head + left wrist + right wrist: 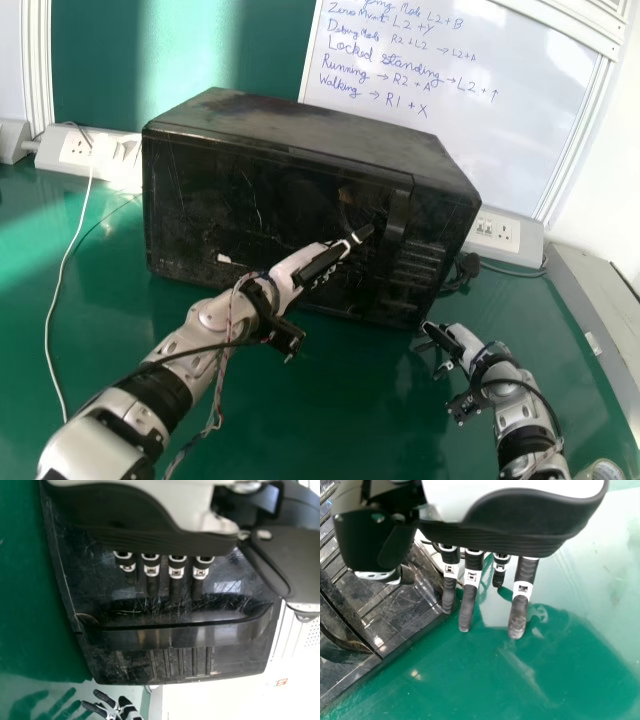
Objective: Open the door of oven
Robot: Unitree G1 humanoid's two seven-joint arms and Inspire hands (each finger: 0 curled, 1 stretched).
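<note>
Both empty, left fingers straight, right fingers half curled: left hand [322,262] at closed door [250,195], near handle [397,215]; right hand [464,341] over table [340,400], near oven [300,125].

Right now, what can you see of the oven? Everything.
The oven is a black box with a glossy, scratched front and a dull, dusty-looking top. It rests on the green table, slightly angled, before a whiteboard. Its door looks closed, with an upright handle strip beside a ribbed panel. The left hand points its straight fingers at the door near that strip; contact can't be told. The right hand is by a front corner.
</note>
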